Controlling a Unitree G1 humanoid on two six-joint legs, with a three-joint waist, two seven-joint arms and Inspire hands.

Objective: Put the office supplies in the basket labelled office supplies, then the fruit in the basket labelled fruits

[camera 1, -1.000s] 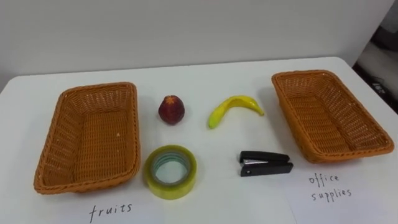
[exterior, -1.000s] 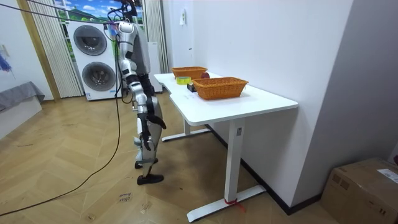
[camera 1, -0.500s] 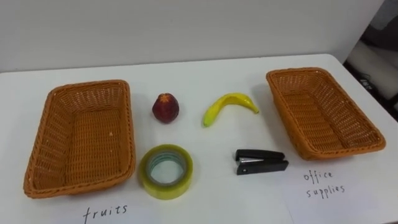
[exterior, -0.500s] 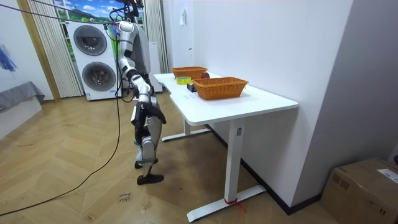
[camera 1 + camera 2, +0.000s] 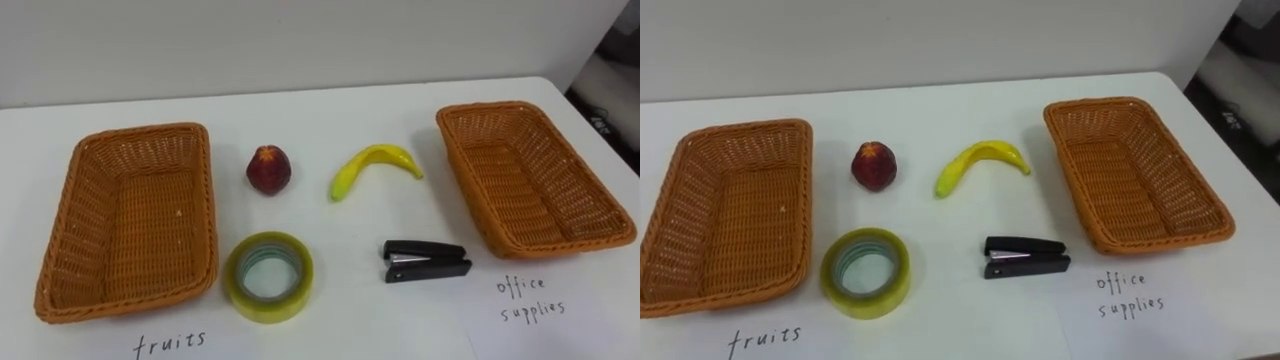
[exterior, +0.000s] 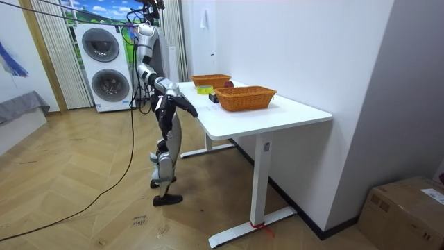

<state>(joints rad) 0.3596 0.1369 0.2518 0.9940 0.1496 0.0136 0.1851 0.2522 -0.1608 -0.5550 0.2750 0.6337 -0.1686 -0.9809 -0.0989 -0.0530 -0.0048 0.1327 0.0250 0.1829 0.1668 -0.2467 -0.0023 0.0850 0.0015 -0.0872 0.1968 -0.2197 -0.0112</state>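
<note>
Two empty woven baskets lie flat, the left basket (image 5: pixel 135 225) at nine o'clock and the right basket (image 5: pixel 530 180) at three. Between them, apart from one another, are a red peach (image 5: pixel 269 169) at eleven, a curved yellow banana (image 5: pixel 372 167) at one, a yellow tape roll (image 5: pixel 268 277) lying flat at seven, and a closed black stapler (image 5: pixel 427 261) at five.

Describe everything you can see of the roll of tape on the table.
The roll of tape is a wide, yellowish, see-through ring with a paler inner core. It lies flat on the white table, hole facing up. The left basket is close beside it but seems apart; the red fruit sits behind it, the black stapler to its right. Only the table touches it.
</note>
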